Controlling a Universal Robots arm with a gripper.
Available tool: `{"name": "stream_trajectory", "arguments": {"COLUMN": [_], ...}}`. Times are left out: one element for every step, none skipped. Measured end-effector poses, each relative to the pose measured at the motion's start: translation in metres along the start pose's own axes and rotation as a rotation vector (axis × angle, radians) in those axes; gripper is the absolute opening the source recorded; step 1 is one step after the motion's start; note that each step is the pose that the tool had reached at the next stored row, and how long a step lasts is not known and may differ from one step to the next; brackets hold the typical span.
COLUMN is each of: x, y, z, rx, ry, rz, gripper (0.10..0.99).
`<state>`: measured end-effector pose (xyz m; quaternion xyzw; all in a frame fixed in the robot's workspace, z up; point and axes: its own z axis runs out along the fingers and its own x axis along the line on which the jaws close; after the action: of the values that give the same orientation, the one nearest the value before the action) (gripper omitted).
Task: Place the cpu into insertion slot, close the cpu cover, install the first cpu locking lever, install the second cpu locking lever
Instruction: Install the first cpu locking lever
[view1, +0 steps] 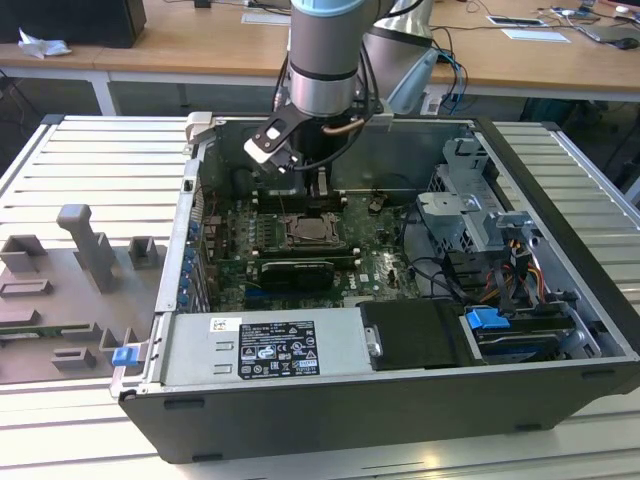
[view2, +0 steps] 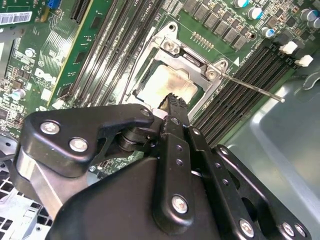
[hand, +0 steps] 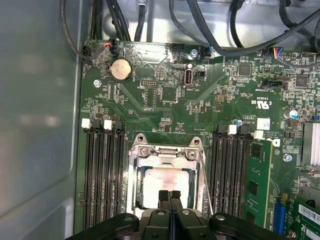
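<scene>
Bright even light, soft glare on the cpu (hand: 160, 180), faint shadows

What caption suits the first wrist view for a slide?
Shut black gripper above the silvery-grey square cpu, framed by the thin silver metal cpu cover, on the green circuit board.

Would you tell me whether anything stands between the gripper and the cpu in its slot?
Nothing visible does. The gripper, fingers together, hangs right over the cpu, whose metal top lies bare in the window of the cpu cover. A thin lever sticks out to one side, clear of the fingers.
</scene>
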<state>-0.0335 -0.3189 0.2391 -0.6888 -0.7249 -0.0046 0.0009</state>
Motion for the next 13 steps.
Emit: {"name": "stream_trajectory", "arguments": {"x": [0.0000,0.0000,0.0000,0.0001,0.0001,0.0002,0.0002,0.0002,0.0002,0.0003,0.0003,0.0003,0.0003], "y": [0.0000,0.0000,0.0000,0.0001,0.0001,0.0001,0.0001,0.0001,0.0002,0.0002,0.0002,0.0001,0.0001], "z": [-0.0014,-0.0033,-0.0057,-0.0086,-0.0138,-0.0187,-0.0255,-0.0286,-0.0306,-0.0318,-0.0318,-0.0317,-0.0317], "rx": [0.000,0.000,0.000,0.000,0.000,0.000,0.000,0.000,0.000,0.000,-0.001,-0.003,-0.004], "ry": [0.0001,0.0000,0.0001,0.0001,0.0000,0.0002,0.0001,-0.0001,0.0000,0.0000,0.0002,0.0002,0.0001], "rz": [0.000,0.000,0.000,0.000,0.000,0.000,0.000,0.000,0.000,0.000,0.000,0.000,0.000], "gripper": [0.106,0.106,0.106,0.106,0.106,0.106,0.106,0.106,0.106,0.106,0.106,0.106,0.106]}}
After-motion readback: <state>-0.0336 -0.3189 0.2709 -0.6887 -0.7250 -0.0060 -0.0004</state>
